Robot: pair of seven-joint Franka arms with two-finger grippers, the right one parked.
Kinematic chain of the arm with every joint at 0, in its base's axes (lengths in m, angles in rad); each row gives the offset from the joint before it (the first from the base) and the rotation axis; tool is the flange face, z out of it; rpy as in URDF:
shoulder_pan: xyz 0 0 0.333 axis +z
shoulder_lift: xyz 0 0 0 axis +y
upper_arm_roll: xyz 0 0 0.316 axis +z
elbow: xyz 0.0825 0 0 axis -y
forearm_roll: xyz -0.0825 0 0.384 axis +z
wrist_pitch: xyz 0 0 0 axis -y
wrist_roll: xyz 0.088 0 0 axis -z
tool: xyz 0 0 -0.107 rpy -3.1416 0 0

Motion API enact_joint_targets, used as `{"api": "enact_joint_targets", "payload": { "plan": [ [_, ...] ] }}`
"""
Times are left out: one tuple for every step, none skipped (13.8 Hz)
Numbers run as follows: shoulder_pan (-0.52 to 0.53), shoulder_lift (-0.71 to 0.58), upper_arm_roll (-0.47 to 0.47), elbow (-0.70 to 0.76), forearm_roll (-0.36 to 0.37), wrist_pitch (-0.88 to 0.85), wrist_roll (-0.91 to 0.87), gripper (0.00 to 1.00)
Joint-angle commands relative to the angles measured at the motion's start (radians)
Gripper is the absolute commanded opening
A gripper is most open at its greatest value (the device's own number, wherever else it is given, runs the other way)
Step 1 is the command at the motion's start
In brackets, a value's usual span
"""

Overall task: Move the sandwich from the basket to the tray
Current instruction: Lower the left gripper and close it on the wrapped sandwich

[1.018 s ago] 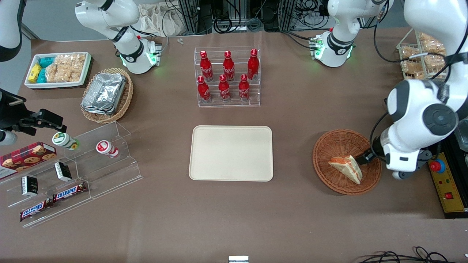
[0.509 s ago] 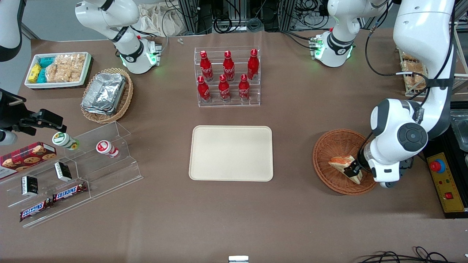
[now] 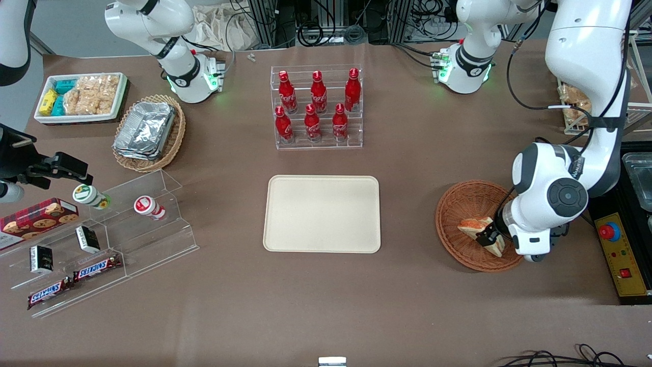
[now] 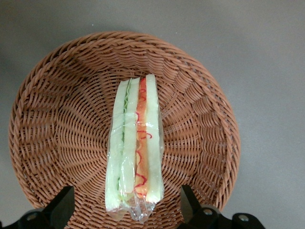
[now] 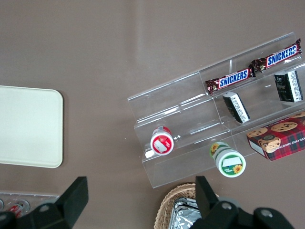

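Note:
The sandwich [image 3: 479, 228] is a plastic-wrapped wedge of pale bread with orange-red filling. It lies in the round reddish-brown wicker basket [image 3: 458, 209] toward the working arm's end of the table. My left gripper [image 3: 491, 237] is above the basket, open, not yet around the sandwich. In the left wrist view the sandwich [image 4: 136, 148] lies between the black fingers [image 4: 59, 210], with a gap on both sides, inside the basket [image 4: 57, 105]. The cream-beige tray [image 3: 322, 213] lies bare at the table's middle.
A clear rack of red bottles [image 3: 317, 107] stands farther from the camera than the tray. A tan oval basket of foil containers [image 3: 148, 131], a white snack box [image 3: 80, 97] and a clear stand with snacks [image 3: 97, 244] lie toward the parked arm's end. A control box [image 3: 624, 257] sits beside the basket.
My left gripper has come down but is still above the basket and the sandwich. The sandwich has not moved.

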Motion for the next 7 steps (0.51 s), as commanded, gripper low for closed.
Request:
{"api": "enact_joint_targets", "payload": {
  "plan": [
    [-0.004, 0.010, 0.003, -0.011, 0.022, 0.026, -0.031, 1.00],
    [-0.004, 0.015, 0.003, -0.011, 0.022, 0.031, -0.031, 1.00],
    [-0.004, 0.022, 0.004, -0.011, 0.024, 0.042, -0.031, 1.00],
    [-0.004, 0.032, 0.004, -0.011, 0.024, 0.052, -0.031, 1.00],
    [-0.004, 0.042, 0.006, -0.011, 0.022, 0.066, -0.031, 1.00],
    [-0.004, 0.045, 0.006, -0.011, 0.024, 0.080, -0.031, 1.00],
    [-0.004, 0.052, 0.006, -0.010, 0.024, 0.086, -0.029, 0.98]
  ]
}}
